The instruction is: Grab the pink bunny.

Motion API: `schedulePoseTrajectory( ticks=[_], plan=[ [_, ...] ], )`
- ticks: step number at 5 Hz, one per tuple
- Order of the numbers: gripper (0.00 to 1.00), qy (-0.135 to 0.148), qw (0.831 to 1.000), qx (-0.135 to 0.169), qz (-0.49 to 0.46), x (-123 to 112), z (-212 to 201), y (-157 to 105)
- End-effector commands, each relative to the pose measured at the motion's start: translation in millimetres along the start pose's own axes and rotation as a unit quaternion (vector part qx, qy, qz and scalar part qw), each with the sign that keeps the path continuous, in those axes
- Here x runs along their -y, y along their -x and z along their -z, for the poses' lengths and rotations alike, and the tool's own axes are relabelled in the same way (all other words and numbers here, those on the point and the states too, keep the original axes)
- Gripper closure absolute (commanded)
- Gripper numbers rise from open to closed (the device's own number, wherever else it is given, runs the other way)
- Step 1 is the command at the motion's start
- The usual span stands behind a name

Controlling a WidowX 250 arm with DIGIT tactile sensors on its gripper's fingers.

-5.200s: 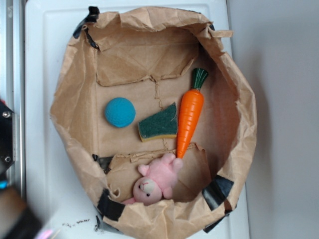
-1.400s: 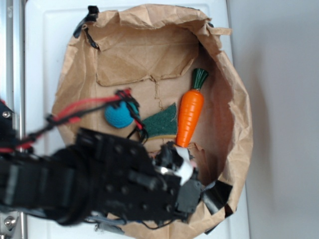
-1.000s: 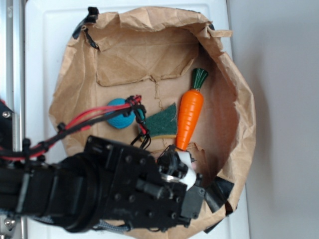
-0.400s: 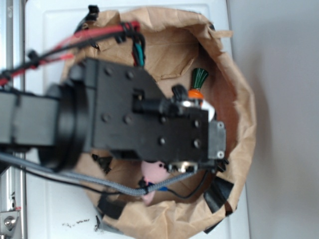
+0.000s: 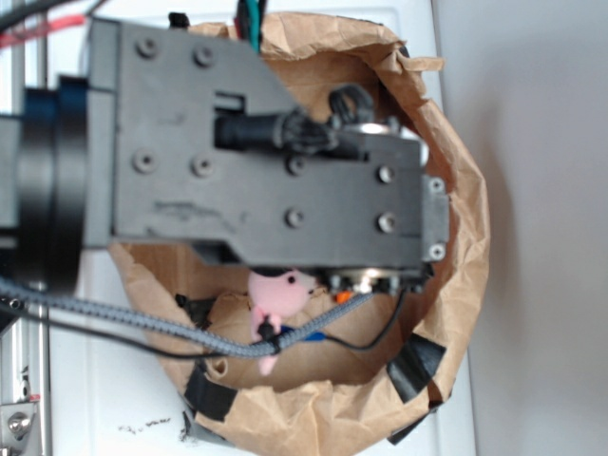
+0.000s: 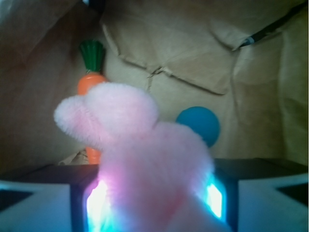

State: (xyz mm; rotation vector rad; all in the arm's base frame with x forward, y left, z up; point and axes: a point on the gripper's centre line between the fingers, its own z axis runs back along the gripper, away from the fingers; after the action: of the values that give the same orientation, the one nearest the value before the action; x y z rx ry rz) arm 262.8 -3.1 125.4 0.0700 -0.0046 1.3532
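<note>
Pink bunny, a small fuzzy plush in pale pink, pinched between the two dark fingers of the black robot hand, filling the wrist view from the bottom edge upward. Gripped low on the body, so limbs or ears stick up free above the pads. In the exterior view, seen dangling just under the hand's bulky black housing, inside the crumpled brown paper bag, apparently clear of the bag floor, though contact cannot be ruled out. Grasp judged done or nearly so; lift likely the remaining step. Beyond the toy, an orange plastic carrot with a green top lying against the bag's floor, and a round blue ball further back. Bag resting on a white bench, taped at its folds with black tape to hold its open shape.
</note>
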Motion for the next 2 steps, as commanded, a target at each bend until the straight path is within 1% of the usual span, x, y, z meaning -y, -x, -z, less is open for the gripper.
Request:
schedulePoseTrajectory(
  ticks=[1,2],
  plan=[
    [1.00,0.054,0.995,-0.019,0.085,5.1,-27.9,-7.6],
    [1.00,-0.008,0.976,-0.061,0.207,0.1,-27.0,-3.8]
  ],
)
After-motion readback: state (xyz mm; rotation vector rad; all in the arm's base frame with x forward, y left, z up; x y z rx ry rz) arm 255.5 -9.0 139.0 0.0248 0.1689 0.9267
